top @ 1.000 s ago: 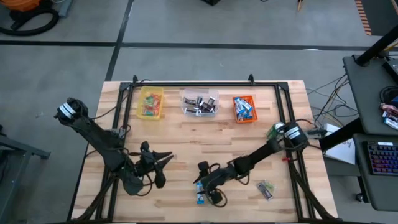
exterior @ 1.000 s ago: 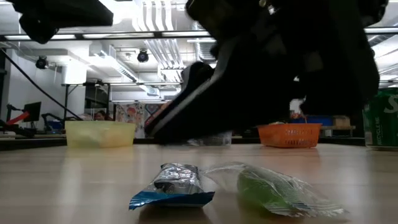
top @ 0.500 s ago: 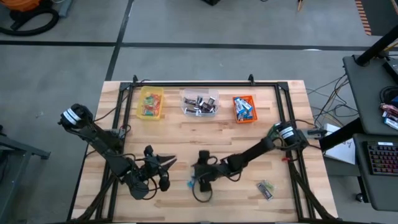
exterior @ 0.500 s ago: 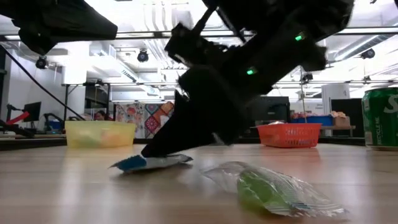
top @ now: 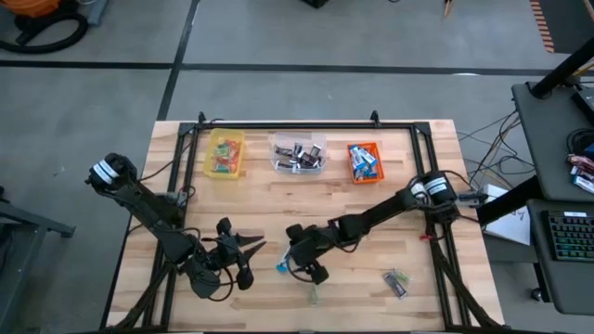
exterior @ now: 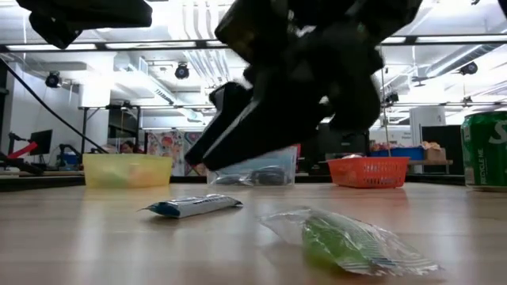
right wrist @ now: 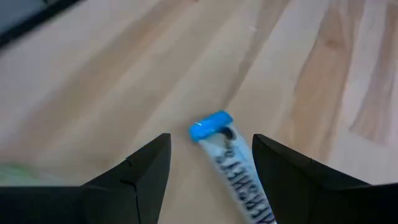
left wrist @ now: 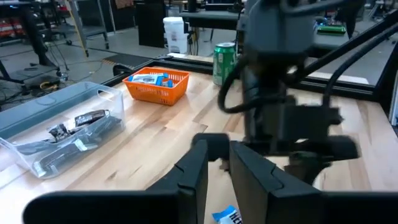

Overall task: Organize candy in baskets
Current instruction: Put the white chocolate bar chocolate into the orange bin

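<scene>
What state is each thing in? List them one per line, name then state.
Right hand: open, over the blue-and-white bar, holding nothing.
Left hand: nearly closed, empty, waiting beside it.
Blue-and-white bar: flat on the table, loose.
Green candy: on the table, loose.
Yellow basket: holds candy.
Clear basket: holds dark pieces.
Orange basket: holds blue-and-white bars.
Green can: upright.

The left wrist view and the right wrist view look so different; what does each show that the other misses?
Only the left wrist view shows the clear basket of dark wrapped candy, the orange basket with blue-and-white bars, the green can, and the left tool, its fingers close together. Only the right wrist view shows the right tool open, fingers on either side of the bar. Both share the wooden table and the blue-and-white bar lying on it.
</scene>
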`<action>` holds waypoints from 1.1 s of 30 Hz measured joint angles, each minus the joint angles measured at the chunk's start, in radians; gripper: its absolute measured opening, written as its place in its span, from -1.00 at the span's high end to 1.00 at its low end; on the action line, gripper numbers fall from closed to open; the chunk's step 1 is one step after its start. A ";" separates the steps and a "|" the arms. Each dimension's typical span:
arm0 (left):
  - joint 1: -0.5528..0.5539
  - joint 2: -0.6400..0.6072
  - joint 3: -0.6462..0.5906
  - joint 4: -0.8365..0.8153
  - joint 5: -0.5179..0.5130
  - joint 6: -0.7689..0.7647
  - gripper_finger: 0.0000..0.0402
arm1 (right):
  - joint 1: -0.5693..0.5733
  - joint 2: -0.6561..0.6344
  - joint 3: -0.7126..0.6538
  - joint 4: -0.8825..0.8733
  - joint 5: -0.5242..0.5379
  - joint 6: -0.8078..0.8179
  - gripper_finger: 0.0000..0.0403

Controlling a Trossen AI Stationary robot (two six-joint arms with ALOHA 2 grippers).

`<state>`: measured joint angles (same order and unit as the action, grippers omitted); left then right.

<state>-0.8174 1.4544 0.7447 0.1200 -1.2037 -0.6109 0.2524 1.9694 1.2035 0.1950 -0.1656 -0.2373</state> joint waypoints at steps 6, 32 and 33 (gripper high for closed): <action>0.000 0.001 0.002 -0.003 0.001 0.000 0.75 | -0.077 0.055 -0.002 0.030 -0.085 -0.060 -0.09; 0.003 0.031 0.044 0.005 -0.010 0.079 0.75 | -0.126 0.114 -0.003 0.074 -0.235 0.084 0.62; 0.003 0.031 0.050 0.009 -0.010 0.090 0.75 | -0.126 0.104 -0.004 0.064 -0.235 0.089 0.61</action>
<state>-0.8146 1.4849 0.7943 0.1288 -1.2140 -0.5214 0.1265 2.0731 1.1991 0.2593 -0.4007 -0.1483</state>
